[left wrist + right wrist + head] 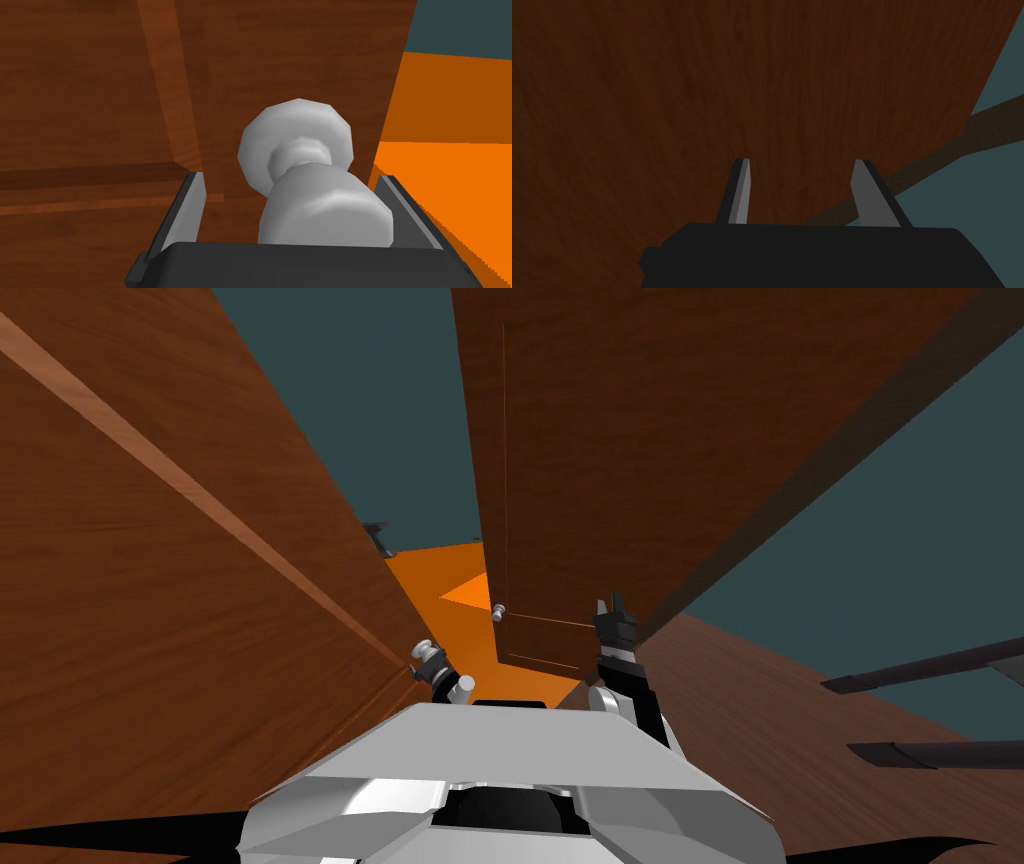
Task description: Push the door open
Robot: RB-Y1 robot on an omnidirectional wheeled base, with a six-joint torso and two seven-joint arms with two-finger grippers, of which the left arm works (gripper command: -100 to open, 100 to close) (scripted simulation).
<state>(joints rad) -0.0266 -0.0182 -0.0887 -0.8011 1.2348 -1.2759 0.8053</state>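
Both grippers have their fingers apart. The left gripper [292, 176] has the grey knob [325, 212] of the left door [90, 90] between them (not pinched), close to that door's edge. The right gripper [802, 162] faces the right door [712, 75] flat on. Left looks best placed to push.

Dark teal walls [400, 408] stand over a bright orange floor [440, 573], unevenly lit.
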